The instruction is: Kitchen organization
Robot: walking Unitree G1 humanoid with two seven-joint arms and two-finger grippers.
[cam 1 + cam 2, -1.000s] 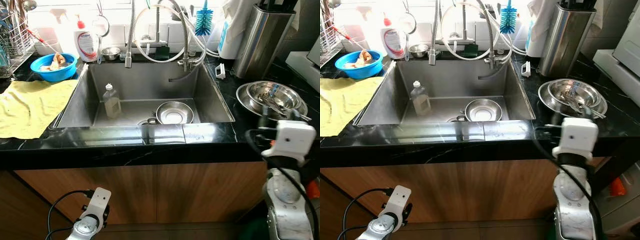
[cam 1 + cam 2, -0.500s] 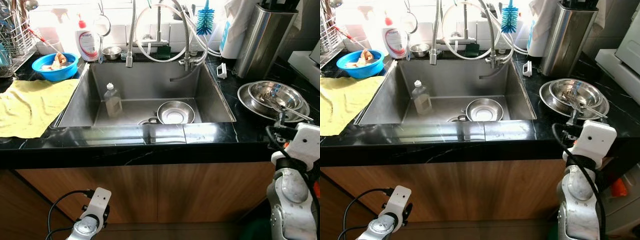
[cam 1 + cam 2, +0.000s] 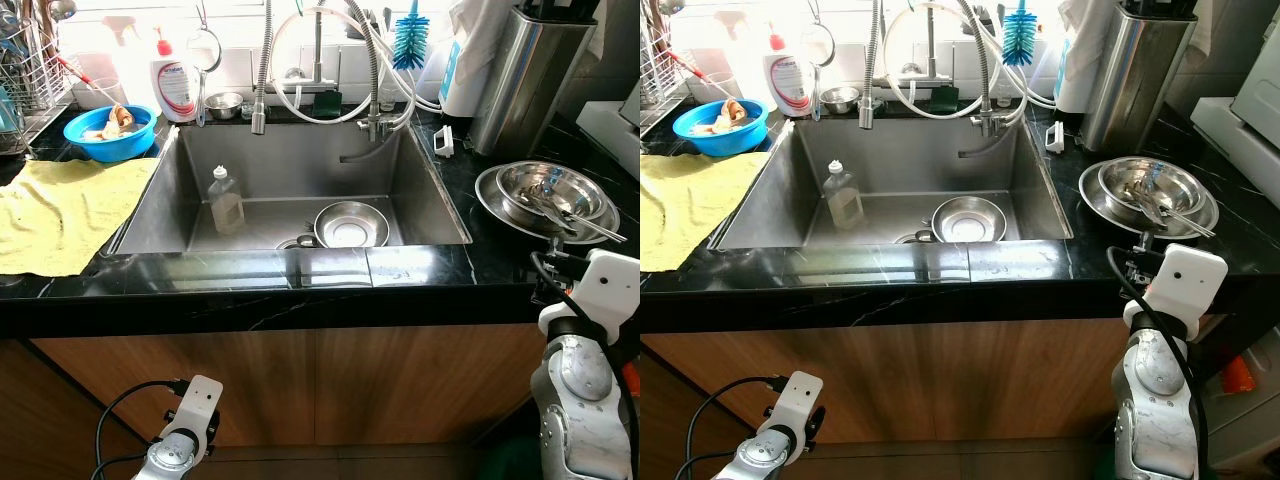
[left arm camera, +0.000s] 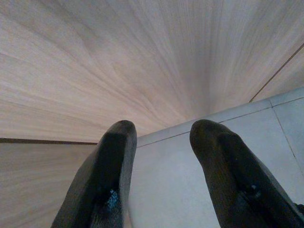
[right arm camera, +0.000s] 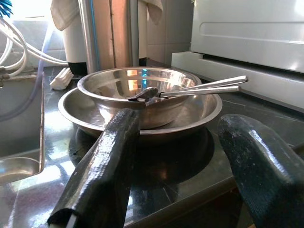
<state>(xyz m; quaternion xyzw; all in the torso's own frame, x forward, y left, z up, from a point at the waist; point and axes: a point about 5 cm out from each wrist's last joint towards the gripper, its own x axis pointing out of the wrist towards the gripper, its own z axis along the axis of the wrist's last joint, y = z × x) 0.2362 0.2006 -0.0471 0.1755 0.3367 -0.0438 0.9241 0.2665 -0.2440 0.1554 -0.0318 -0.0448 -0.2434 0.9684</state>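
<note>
Yellow cloth (image 3: 62,212): one, spread flat on the black stone counter (image 3: 400,270) left of the sink.
Blue plastic bowl (image 3: 107,132): one, behind the cloth, holding pale scraps; contents not clear enough to name.
White soap bottle with red cap (image 3: 173,88): one, upright at the sink's back left corner.
Left gripper (image 4: 161,156): hangs low before the wooden cabinet door (image 3: 300,385); fingers spread, nothing between them.
Stainless steel sink (image 3: 290,190): one basin, sunk in the counter.
Clear plastic bottle (image 3: 224,201): one, upright on the sink floor, left part.
Small steel bowl in the sink (image 3: 351,225): one, upright, just right of the drain.
Blue bottle brush (image 3: 409,40): one, hanging behind the sink.
Tall steel canister (image 3: 526,80): one, upright at the back right.
Steel bowl on the counter (image 5: 142,92): one, shiny, round, nested upright inside a wide shallow steel dish (image 5: 199,111); right of the sink.
Steel spoons (image 5: 190,90): apparently two, lying across the bowl, handles over its rim.
Right gripper (image 5: 178,159): at the counter edge, near the dish but apart; fingers spread, holding nothing.
</note>
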